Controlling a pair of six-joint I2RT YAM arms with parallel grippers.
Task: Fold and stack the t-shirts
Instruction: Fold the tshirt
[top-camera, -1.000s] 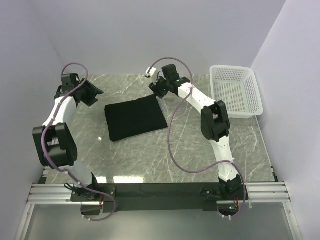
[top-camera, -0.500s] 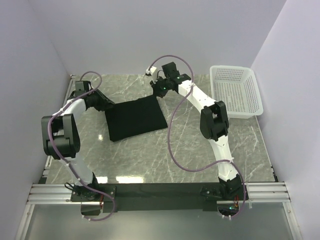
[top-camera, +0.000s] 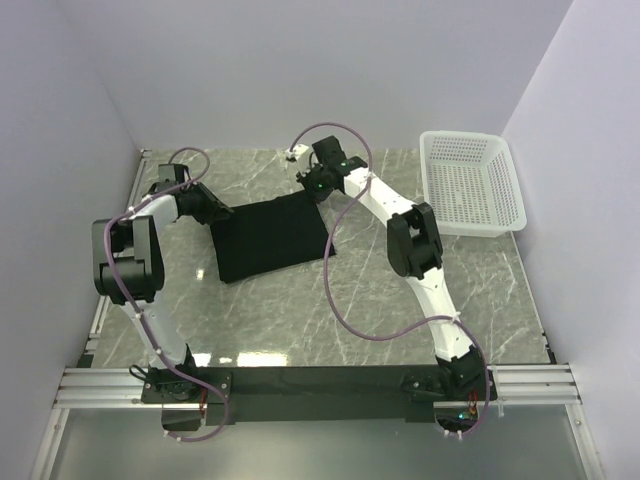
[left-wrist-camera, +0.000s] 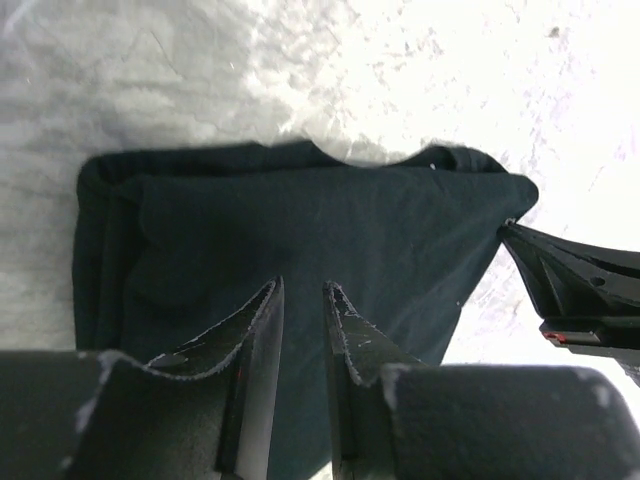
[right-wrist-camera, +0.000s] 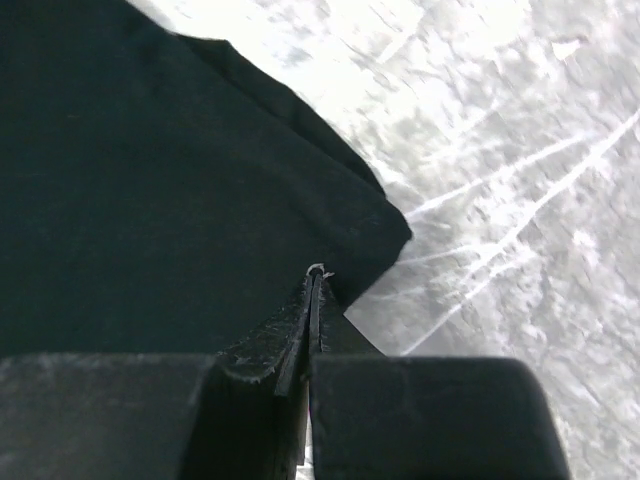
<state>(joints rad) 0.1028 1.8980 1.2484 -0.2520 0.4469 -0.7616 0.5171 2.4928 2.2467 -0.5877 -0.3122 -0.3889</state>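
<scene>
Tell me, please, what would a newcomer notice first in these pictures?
The black t-shirt, folded, lies on the marble table toward the far side. The left gripper and right gripper are each at one of its far corners. A white basket stands at the far right.

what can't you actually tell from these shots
- Left wrist view: whether the left gripper pinches the t-shirt; the narrow gap between its jaws is too dark.
- Right wrist view: whether the shut right gripper holds the shirt's corner; its own body covers it.
- Top view: number of fold layers, too small.
</scene>
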